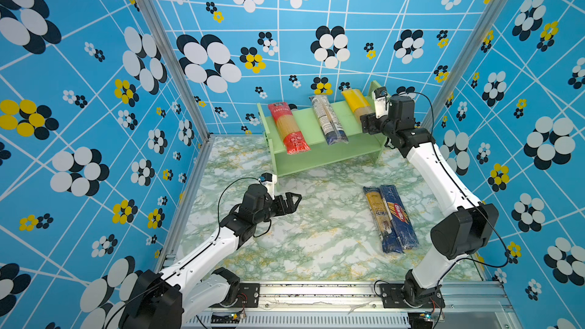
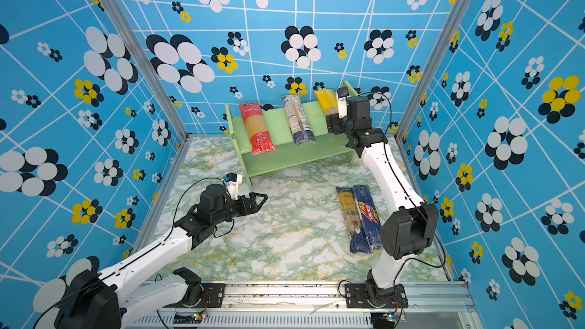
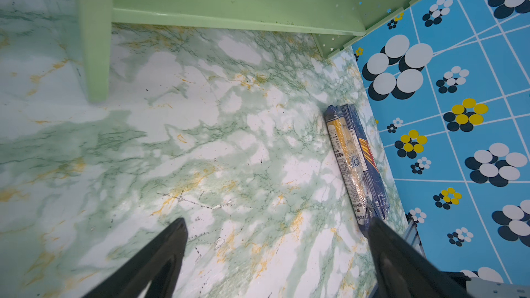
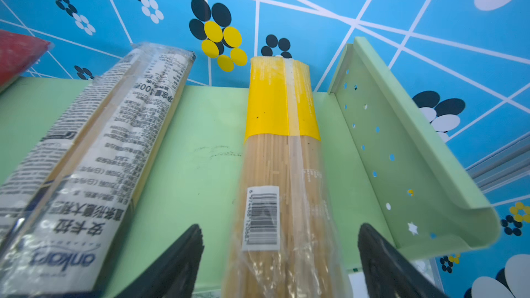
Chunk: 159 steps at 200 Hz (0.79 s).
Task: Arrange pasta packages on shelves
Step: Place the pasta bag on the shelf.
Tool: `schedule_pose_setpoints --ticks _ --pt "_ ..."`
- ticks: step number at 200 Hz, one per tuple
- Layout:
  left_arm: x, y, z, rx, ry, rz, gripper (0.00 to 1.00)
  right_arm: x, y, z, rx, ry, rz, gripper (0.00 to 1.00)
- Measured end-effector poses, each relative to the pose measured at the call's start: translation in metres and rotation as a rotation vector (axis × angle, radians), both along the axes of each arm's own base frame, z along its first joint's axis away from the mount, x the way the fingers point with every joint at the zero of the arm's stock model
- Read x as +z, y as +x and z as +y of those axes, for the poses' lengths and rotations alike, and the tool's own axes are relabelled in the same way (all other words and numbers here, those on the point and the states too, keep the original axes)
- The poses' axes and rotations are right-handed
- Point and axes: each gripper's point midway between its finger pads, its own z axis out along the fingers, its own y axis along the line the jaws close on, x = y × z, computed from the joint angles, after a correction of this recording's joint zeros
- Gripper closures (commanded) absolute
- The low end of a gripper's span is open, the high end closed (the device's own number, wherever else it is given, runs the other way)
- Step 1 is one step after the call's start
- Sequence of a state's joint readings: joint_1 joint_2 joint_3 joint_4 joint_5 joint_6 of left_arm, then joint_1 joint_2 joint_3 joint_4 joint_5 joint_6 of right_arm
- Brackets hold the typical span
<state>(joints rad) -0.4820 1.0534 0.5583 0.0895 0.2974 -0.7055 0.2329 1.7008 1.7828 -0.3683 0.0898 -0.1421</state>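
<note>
Shelf (image 1: pixel 305 118) top: red pack (image 1: pixel 288 128), clear pack (image 1: pixel 327 120), yellow pack (image 1: pixel 354 104), left to right.
Desk (image 1: pixel 316 235), right: brown pack (image 1: pixel 380 219) touching Barilla pack (image 1: pixel 399 216).
Right gripper (image 1: pixel 364 123): at yellow pack's near end.
Left gripper (image 1: pixel 296 199): above desk, left.

We see glossy, crinkled plastic film on the yellow pack (image 4: pixel 282 167). The shelves (image 4: pixel 200 127) look smooth and matt, the marbled counter (image 1: pixel 316 232) shiny.

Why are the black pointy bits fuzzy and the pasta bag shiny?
Right wrist view: the right gripper's fingers sit close to the lens, so they blur; the yellow pasta pack has glinting clear wrap. Left wrist view: the left gripper's fingers blur likewise.
</note>
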Motion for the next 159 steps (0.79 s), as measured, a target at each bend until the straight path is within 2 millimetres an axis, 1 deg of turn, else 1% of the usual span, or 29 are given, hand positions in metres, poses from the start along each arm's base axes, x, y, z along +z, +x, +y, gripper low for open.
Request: schedule_pose_setpoints --ticks 15,35,88,115,130,159 --pt "0.002 -0.001 0.001 -0.002 -0.002 -0.003 0.01 0.011 -0.013 -0.001 0.012 0.011 -0.004 0.12" --pt "0.004 -0.002 0.002 -0.008 -0.003 -0.010 0.01 0.017 -0.032 0.000 0.032 0.028 0.010 0.12" --pt "0.004 -0.007 -0.002 -0.042 -0.011 -0.004 0.01 0.011 -0.088 -0.005 0.061 0.068 0.099 0.11" --pt "0.007 -0.009 -0.002 -0.047 -0.016 -0.007 0.01 0.000 -0.120 -0.010 0.058 0.093 0.150 0.11" --pt "0.010 -0.010 -0.001 -0.047 -0.019 -0.013 0.01 -0.011 -0.136 -0.013 0.048 0.107 0.189 0.10" --pt "0.013 -0.012 -0.002 -0.057 -0.027 -0.018 0.01 -0.039 -0.163 -0.017 0.035 0.139 0.275 0.09"
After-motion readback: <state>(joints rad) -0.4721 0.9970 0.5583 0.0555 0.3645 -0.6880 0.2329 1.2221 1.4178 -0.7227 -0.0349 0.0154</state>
